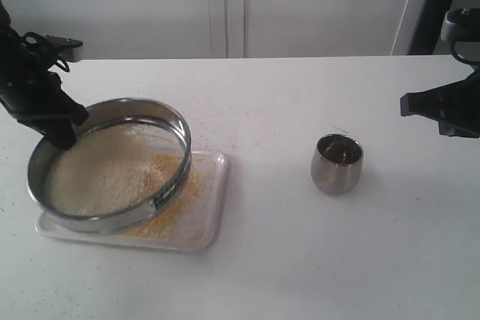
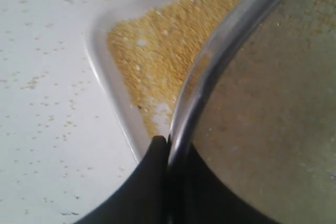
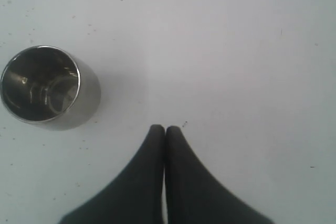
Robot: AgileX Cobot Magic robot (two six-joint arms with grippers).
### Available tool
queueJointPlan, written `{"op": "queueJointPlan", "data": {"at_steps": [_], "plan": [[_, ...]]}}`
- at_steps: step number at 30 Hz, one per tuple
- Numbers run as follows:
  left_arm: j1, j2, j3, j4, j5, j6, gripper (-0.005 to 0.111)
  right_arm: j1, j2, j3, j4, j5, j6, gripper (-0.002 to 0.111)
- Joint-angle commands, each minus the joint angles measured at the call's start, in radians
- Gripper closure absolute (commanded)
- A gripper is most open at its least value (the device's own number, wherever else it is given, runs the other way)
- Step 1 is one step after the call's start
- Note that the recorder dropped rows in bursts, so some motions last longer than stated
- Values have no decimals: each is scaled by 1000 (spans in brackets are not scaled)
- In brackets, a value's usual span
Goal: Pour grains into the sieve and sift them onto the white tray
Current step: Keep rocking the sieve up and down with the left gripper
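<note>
Now | left claw pinching the sieve by its rim | sieve over white tray, pale grains inside, yellow ones on tray | right claw closed, empty, above bench | one sieve, one tray, one steel cup | white speckled bench, pale wall behind

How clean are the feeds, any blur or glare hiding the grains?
Exterior view: soft even light, slightly hazy, grains on the white tray readable. Left wrist view: the sieve rim near the lens is blurred, tray grains sharper. Right wrist view: sharp, steel cup shows reflections and a soft shadow.
</note>
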Motion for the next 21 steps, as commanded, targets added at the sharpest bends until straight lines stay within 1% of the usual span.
{"op": "queueJointPlan", "data": {"at_steps": [1, 2, 3, 4, 6, 8, 9, 10, 12, 13, 14, 16, 18, 19, 20, 21], "plan": [[5, -18, -4, -19, -4, -144, 107, -4, 0, -2, -5, -7, 3, 108], [23, -18, -4, -69, -32, -218, 107, -4, 0, -2, -5, -7, 3, 108], [35, -18, -4, -120, -45, -231, 107, -4, 0, -2, -5, -10, 3, 108], [41, -18, -4, -161, -45, -200, 107, -4, 0, -2, -5, -10, 3, 108], [28, -18, -4, -170, -9, -61, 107, -4, 0, -2, -5, -10, 3, 108], [6, -18, -4, -126, 81, 226, 107, -4, 0, -2, -7, -11, 3, 108], [1, -18, -4, -84, 100, 254, 107, -4, 0, -2, -7, -11, 3, 108], [1, -18, -4, -51, 86, 173, 107, -4, 0, -2, -7, -14, 3, 108], [20, -18, -4, -38, -2, -149, 107, -4, 0, -2, -7, -17, 3, 108], [29, -18, -4, -55, -34, -251, 107, -4, 0, -2, -7, -19, 3, 108], [31, -18, -4, -88, -43, -263, 107, -4, 0, -2, -7, -21, 3, 108], [25, -18, -4, -106, -14, -80, 107, -4, 0, -2, -7, -21, 3, 108], [2, -18, -4, -95, 68, 220, 107, -4, 0, -2, -7, -25, 3, 108], [-5, -18, -4, -76, 105, 322, 107, -4, 0, -2, -7, -25, 3, 108], [-8, -18, -4, -60, 123, 323, 107, -4, 0, -2, -7, -25, 3, 108], [-8, -18, -4, -49, 102, 214, 107, -4, 0, -2, -7, -27, 3, 108]]}}
